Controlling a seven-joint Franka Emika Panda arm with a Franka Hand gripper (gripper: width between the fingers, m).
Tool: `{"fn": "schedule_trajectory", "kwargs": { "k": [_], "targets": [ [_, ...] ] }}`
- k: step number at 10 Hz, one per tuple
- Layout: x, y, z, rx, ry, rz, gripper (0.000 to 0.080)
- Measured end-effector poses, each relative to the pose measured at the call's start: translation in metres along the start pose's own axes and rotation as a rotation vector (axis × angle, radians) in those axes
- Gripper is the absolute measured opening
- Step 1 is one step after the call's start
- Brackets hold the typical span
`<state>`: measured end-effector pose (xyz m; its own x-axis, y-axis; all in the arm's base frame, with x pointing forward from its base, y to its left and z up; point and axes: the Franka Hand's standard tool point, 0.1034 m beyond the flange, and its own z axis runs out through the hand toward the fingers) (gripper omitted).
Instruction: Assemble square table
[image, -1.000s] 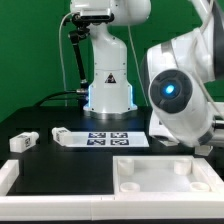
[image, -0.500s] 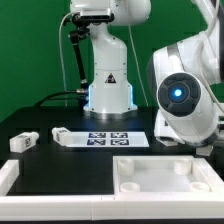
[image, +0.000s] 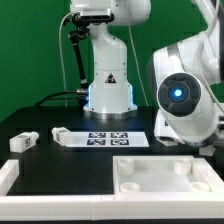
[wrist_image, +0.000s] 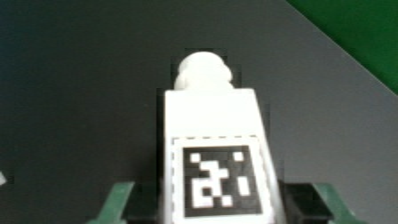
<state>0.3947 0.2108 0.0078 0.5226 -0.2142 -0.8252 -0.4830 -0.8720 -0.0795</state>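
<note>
Swung slightly toward the exterior view's right and drawn in from wide apart: gripper, now pinching a table leg by its sides, tag toward the wrist camera, hidden behind the arm in the exterior view. Judged secured; next, carrying to a corner hole of the table top.

On the exterior view's left, open dark surface lies between one table leg, a second leg just beside the marker board, and the white border rail. The square table top fills the near right, and the arm looms over it, blocking that side. The robot base closes off the back. In the wrist view, a tagged leg fills the middle of the gripper. Bare surface runs along both its flanks and past its rounded end.
</note>
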Motion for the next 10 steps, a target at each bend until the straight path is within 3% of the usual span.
{"fn": "schedule_trajectory", "kwargs": {
  "k": [2,3,4,7,8,10],
  "targets": [
    [-0.002,0.001,-0.005,-0.005,-0.002,-0.009,0.0288],
    [-0.011,0.006,-0.029,-0.016,-0.002,-0.054,0.0290],
    [-0.020,0.012,-0.058,-0.003,0.017,-0.090,0.0290],
    [-0.051,0.023,-0.124,0.017,0.033,-0.105,0.0290],
    [-0.039,0.017,-0.123,0.033,0.099,-0.105,0.0290],
    [-0.039,0.013,-0.126,0.048,0.247,-0.112,0.0290]
  ]
}}
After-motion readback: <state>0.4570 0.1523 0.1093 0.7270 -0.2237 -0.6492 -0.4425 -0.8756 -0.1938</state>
